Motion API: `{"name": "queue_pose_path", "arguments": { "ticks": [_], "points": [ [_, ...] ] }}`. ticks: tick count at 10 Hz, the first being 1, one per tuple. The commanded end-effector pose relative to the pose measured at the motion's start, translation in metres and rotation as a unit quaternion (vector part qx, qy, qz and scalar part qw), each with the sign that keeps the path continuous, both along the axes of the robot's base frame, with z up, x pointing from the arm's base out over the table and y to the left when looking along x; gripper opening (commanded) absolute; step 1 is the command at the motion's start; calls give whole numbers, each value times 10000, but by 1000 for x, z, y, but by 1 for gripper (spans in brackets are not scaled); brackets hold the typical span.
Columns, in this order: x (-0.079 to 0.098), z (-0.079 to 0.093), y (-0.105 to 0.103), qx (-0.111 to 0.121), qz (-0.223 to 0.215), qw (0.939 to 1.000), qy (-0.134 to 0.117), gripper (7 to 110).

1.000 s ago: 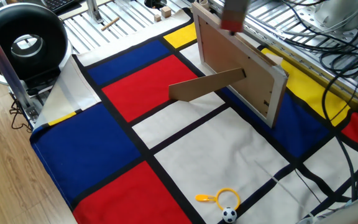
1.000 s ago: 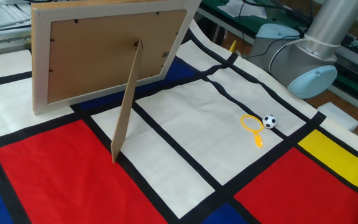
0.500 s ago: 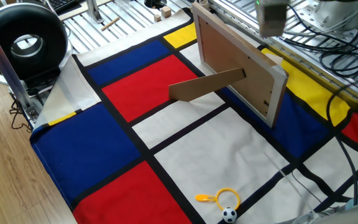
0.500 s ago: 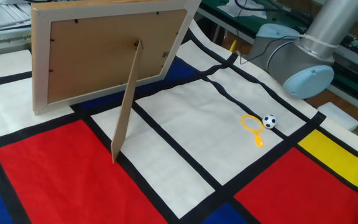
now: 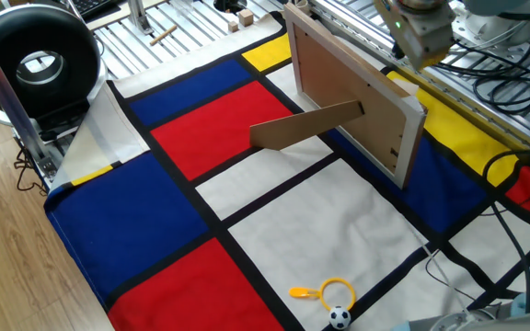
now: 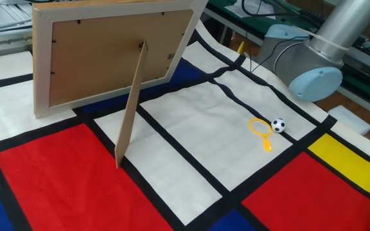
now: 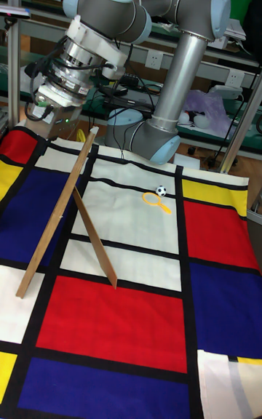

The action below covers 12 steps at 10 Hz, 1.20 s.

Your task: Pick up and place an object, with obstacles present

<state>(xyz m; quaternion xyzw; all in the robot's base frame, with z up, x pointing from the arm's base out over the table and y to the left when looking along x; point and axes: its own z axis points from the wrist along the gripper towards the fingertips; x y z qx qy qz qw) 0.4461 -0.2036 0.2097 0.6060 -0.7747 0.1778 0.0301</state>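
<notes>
Hovering behind the frame, the gripper hides its jaws: gap unreadable. The frame leans on its leg, long edge along the cloth.

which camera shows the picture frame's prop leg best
The other fixed view: the prop leg runs full length down the frame's brown back. One fixed view shows it foreshortened; the tall fixed view shows it edge-on, a thin strip.

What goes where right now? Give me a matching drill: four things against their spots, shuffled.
Things:
1. picture frame
2. toy football
3. yellow ring
4. claw

Spots:
A. up in the air on the frame's front side
B. standing tilted, propped on its leg
C. lying flat on a white panel
D. right beside the ring, nearer the arm's base

Pairs: 1-B, 2-D, 3-C, 4-A
</notes>
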Motion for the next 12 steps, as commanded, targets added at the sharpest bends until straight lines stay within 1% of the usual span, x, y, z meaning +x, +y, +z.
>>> {"name": "queue_pose_path", "arguments": {
  "ticks": [1, 2, 3, 4, 5, 6, 7, 8, 9, 10, 11, 12],
  "points": [
    [-20, -2, -5, -133, 522, 9972, 518, 7],
    [-22, -3, -3, -109, 521, 9969, 572, 7],
    [-20, -5, 3, -39, 511, 9972, 540, 7],
    [-29, -8, 10, 82, 450, 9965, 698, 7],
    [-31, -8, 9, 82, 341, 9968, 713, 7],
    [-31, -2, -6, -206, -66, 9980, 596, 7],
    [-31, 7, -29, -652, -432, 9959, 452, 7],
    [-37, 9, -32, -707, -610, 9943, 508, 7],
    [-41, 8, -31, -715, -379, 9944, 673, 7],
    [-35, 10, -35, -826, -115, 9943, 660, 7],
    [-32, 11, -35, -814, -309, 9949, 510, 7],
    [-18, 13, -37, -788, -629, 9949, 61, 7]
  ]
}}
